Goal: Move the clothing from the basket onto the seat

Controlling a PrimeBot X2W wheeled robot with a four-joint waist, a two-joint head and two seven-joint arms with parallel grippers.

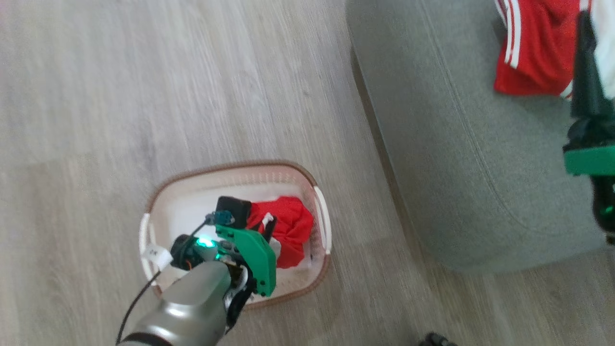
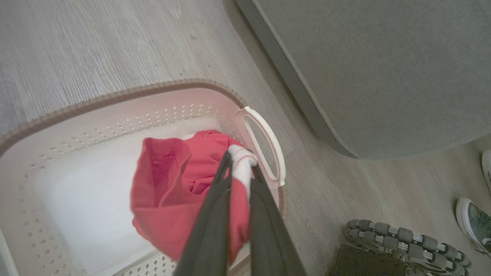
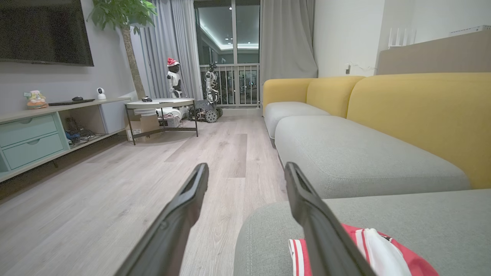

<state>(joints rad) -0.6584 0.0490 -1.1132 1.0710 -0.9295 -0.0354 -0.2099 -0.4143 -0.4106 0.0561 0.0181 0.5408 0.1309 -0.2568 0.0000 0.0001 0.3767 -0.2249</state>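
Observation:
The cream basket (image 1: 163, 192) with its brown rim stands on the floor and holds a crumpled red garment (image 1: 290, 226). My left gripper (image 1: 266, 229) reaches down into the basket. In the left wrist view my left gripper (image 2: 241, 165) is shut on that red garment (image 2: 168, 199), pinching its white trim between the fingers (image 2: 209, 230). A second red garment with white stripes (image 1: 538, 48) lies on the grey-green seat (image 1: 471, 154). My right gripper (image 1: 584, 29) hangs over that garment (image 3: 406, 264), and in the right wrist view my right gripper (image 3: 246, 168) is open and holds nothing.
Pale wood floor (image 1: 144, 86) surrounds the basket, which sits left of the seat's rounded corner. A person's shoe (image 2: 473, 222) and my wheeled base (image 2: 402, 237) are near the seat. Farther off are yellow sofa backs (image 3: 422, 107), a round table (image 3: 161, 103) and a TV cabinet (image 3: 34, 134).

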